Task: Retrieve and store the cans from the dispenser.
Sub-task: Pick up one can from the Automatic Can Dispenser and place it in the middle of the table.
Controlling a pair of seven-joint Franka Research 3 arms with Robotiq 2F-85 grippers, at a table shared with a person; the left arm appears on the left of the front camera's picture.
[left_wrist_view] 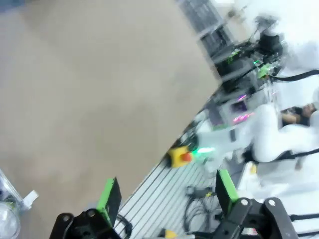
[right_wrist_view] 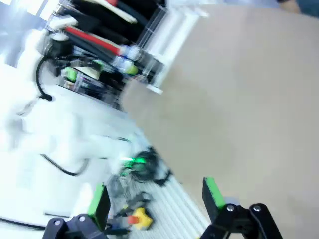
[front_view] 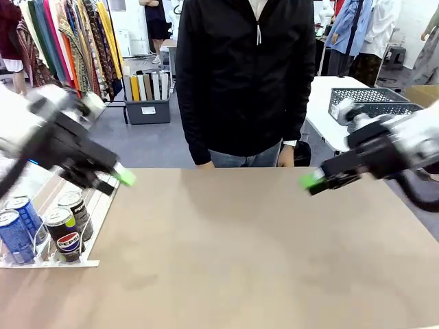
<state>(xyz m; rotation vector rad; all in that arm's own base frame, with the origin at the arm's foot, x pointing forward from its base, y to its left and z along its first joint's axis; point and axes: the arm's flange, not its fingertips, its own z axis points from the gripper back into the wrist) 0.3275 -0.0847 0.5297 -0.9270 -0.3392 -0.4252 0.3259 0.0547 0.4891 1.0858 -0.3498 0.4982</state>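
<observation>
The dispenser (front_view: 95, 218), a sloped white rack, lies at the table's back left. In its lanes stand two blue cans (front_view: 15, 236) and two black cans (front_view: 63, 232) against the clear front stops. My left gripper (front_view: 118, 178) hovers open just above and behind the rack's right side, holding nothing. In the left wrist view its fingers (left_wrist_view: 109, 199) stand wide apart across the table's edge, with a can top (left_wrist_view: 7, 220) at the lower left edge. My right gripper (front_view: 310, 182) hangs open above the table's right side. Its own view also shows this gripper (right_wrist_view: 156, 199) with nothing between the jaws.
A person in a black jacket (front_view: 247, 82) stands at the far edge, hands at their sides. A grey lattice basket (front_view: 370, 103) sits on a white table at the back right. The brown tabletop (front_view: 233, 253) stretches between my arms.
</observation>
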